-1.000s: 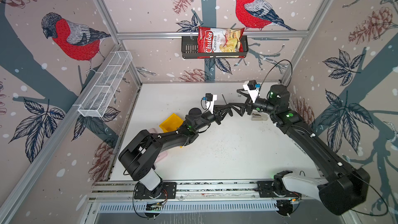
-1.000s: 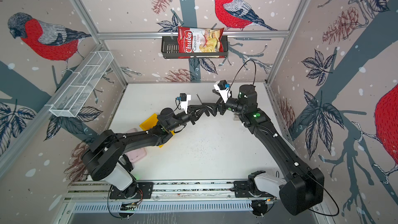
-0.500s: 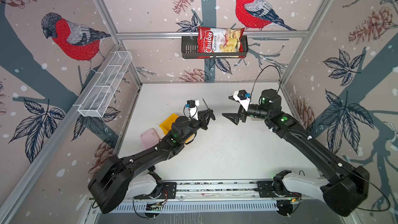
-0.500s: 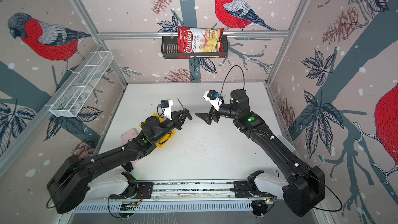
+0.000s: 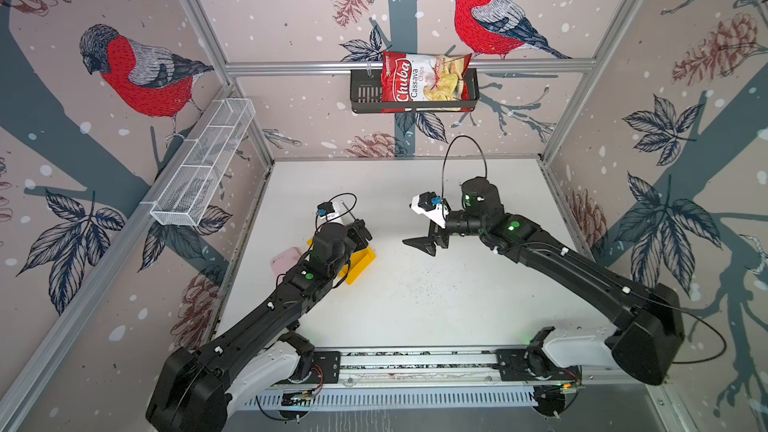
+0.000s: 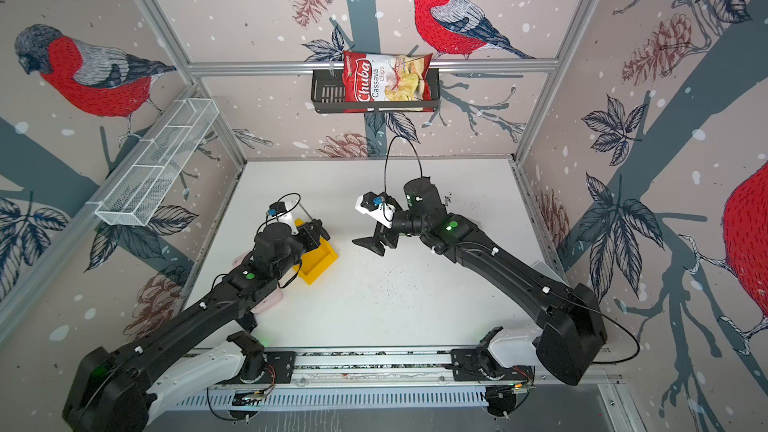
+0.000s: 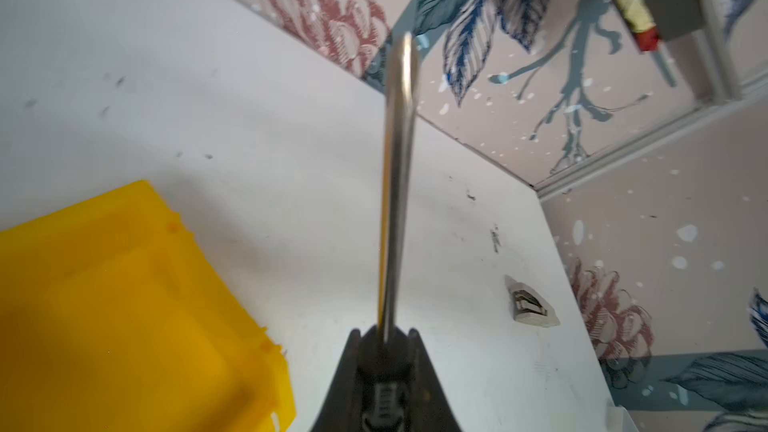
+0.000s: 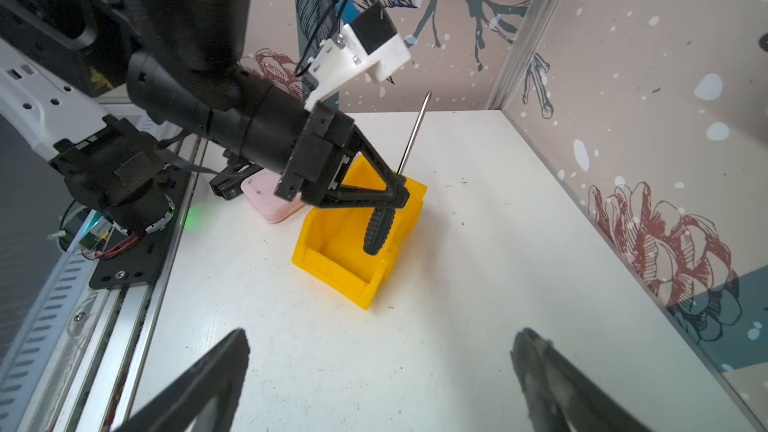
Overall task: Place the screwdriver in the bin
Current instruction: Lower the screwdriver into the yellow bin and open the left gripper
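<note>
Table (image 5: pixel 415 292) (white): bin (image 5: pixel 360 263), pink container (image 5: pixel 284 258)

Wallpaper (image 5: pixel 291 14) of red-breasted bullfinches, pinecones and leaves covers three walls edged with aluminium rails (image 5: pixel 291 68). At twelve o'clock hangs a black wall basket (image 5: pixel 365 95) holding a Chuba cassava chips bag (image 5: pixel 424 81). At ten o'clock a white wire-mesh shelf (image 5: pixel 203 168) is mounted above the white desk (image 5: pixel 415 305).

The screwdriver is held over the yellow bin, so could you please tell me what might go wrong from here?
1. The left end effector pinches the screwdriver where handle meets shaft, tilted, shaft pointing up; once released it may topple over the rim of the bin instead of settling inside.
2. The handle hangs close to a side wall; lowering off-centre could knock the bin aside.
</note>
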You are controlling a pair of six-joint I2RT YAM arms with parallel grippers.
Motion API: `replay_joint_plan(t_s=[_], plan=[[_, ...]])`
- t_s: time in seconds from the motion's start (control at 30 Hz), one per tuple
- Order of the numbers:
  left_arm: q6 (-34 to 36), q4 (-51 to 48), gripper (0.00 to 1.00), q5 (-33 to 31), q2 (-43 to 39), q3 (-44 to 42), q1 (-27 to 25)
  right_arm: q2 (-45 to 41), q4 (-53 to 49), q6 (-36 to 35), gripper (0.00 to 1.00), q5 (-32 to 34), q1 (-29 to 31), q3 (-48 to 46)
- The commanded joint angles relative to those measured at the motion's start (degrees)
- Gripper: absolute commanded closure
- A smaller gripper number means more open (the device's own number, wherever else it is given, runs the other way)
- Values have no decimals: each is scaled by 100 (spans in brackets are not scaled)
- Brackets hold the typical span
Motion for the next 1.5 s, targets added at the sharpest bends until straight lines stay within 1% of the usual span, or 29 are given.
replay_joint_plan(t_s=[0.0, 0.07, 0.13, 0.27, 0.37, 0.47, 0.57, 0.73, 0.8, 0.9, 1.0, 1.17, 1.47], plan=[[-394, -1012, 100, 11, 176, 244, 263, 102, -36, -172, 1, 130, 136, 101], [-673, -1436, 100, 26, 393, 404, 402, 153, -34, -184, 1, 165, 216, 131], [-876, -1615, 100, 137, 590, 487, 510, 209, -45, -193, 0, 167, 277, 156], [-1530, -1946, 100, 146, 982, 663, 594, 285, -95, -216, 1, 238, 370, 197], [-1743, -2233, 100, 98, 1240, 850, 614, 286, -94, -220, 1, 284, 380, 162], [-1918, -2221, 100, 57, 1434, 928, 644, 289, -163, -278, 1, 293, 380, 175], [-2179, -2191, 100, 183, 1626, 992, 710, 281, -246, -347, 1, 298, 380, 189], [-2193, -2228, 100, 314, 1949, 1130, 819, 284, -594, -583, 0, 333, 380, 196], [-2130, -2221, 100, 383, 2133, 1183, 858, 278, -662, -606, 0, 335, 380, 169], [-2244, -2416, 100, 445, 2486, 1307, 949, 277, -677, -606, 1, 341, 373, 149], [-2106, -2643, 100, 618, 2918, 1507, 1064, 277, -680, -606, 1, 375, 380, 141], [-1904, -2718, 100, 817, 3457, 1693, 1114, 294, -691, -606, 1, 473, 363, 108], [-1877, -2694, 100, 825, 3657, 1763, 1141, 289, -665, -553, 1, 509, 316, 53]])
